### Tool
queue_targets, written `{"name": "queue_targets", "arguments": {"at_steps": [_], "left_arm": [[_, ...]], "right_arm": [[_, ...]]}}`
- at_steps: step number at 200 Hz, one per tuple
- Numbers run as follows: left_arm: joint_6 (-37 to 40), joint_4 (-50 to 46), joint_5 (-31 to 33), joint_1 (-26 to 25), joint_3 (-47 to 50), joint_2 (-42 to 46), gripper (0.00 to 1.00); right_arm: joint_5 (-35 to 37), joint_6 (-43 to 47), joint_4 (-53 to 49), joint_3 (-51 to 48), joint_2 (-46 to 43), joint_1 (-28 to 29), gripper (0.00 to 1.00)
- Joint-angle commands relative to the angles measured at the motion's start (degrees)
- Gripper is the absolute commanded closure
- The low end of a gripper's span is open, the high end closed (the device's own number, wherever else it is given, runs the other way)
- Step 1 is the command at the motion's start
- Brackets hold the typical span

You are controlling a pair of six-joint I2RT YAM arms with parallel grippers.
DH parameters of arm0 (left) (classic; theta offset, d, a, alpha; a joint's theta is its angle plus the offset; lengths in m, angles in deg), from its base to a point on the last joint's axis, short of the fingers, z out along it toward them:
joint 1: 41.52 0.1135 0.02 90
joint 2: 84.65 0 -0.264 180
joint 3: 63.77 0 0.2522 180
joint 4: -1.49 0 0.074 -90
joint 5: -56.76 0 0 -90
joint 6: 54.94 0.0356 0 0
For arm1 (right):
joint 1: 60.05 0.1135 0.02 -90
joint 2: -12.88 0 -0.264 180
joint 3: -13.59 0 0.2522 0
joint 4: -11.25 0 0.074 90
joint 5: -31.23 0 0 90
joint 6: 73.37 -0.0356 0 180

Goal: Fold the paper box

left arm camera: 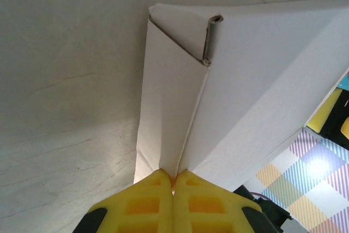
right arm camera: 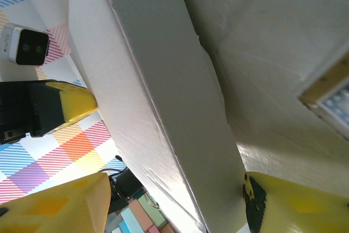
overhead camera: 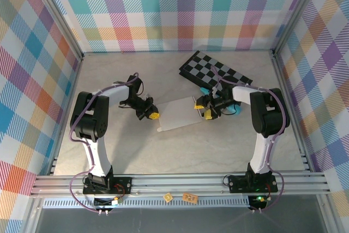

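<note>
Left pincer (overhead camera: 148,114) sits at the L end of the paper box (overhead camera: 177,114) and is clenched. In wrist view its yellow fingertips (left arm camera: 158,195) are pressed together w/ a thin fold of the box (left arm camera: 245,80) nipped btw them, the crease running straight out from the tips. Ahead of that pincer (left arm camera: 173,177) the box rises as a white folded wall, w/ a corner flap tucked in at the far end; the bare table (left arm camera: 65,107) lies to the pincer's L. From the top cam the box is a pale, slightly tilted shape mid-table (overhead camera: 163,156), spanning the gap btw both pincers. Right pincer (overhead camera: 207,108) is at the box's R end, released. Its wrist view shows yellow fingers (right arm camera: 54,205) spread wide w/ a long white box wall (right arm camera: 163,107) passing btw them. One finger stands clear of the card; whether the other pad touches it, can't tell. Beyond the right pincer, near the box's far R corner, a black-grey checkered board (overhead camera: 215,72) lies flat.
</note>
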Motion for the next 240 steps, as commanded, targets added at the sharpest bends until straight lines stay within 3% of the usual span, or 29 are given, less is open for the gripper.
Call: {"name": "queue_targets", "arguments": {"at_steps": [1, 29, 67, 99, 140, 159, 182, 240], "left_arm": [[0.8, -1.6, -2.3, 0.5, -1.7, -1.3, 1.00], [0.9, -1.8, -2.1, 0.8, -2.0, -1.4, 1.00], [1.9, -4.5, -3.1, 1.9, -3.2, -0.4, 1.00], [2.7, -5.8, -4.9, 2.6, -3.0, 0.1, 1.00], [2.7, -6.2, -4.2, 2.8, -2.5, 1.1, 1.00], [2.8, -7.2, -2.3, 2.8, -2.2, 2.5, 0.84], [2.0, -7.6, 2.0, 2.8, -1.1, 6.2, 0.75], [-13.8, 10.2, 5.9, 1.3, 9.7, 13.2, 0.69]], "right_arm": [[0.5, 1.6, -1.3, 1.3, 1.2, 1.5, 0.35], [11.8, 2.8, -4.5, 0.5, -3.8, 0.8, 0.35], [10.4, 3.8, -3.9, 1.3, -3.2, 0.6, 0.35], [4.4, 1.7, 0.1, 2.0, -0.5, 0.9, 0.34], [5.9, -1.9, 1.7, 1.2, -1.0, 1.6, 0.34], [7.3, -4.0, 3.1, -0.1, -1.4, 2.1, 0.34], [7.7, -6.3, 4.6, -0.7, -1.8, 3.1, 0.35], [10.2, -7.7, 3.5, -0.7, -3.8, 4.4, 0.35]]}}
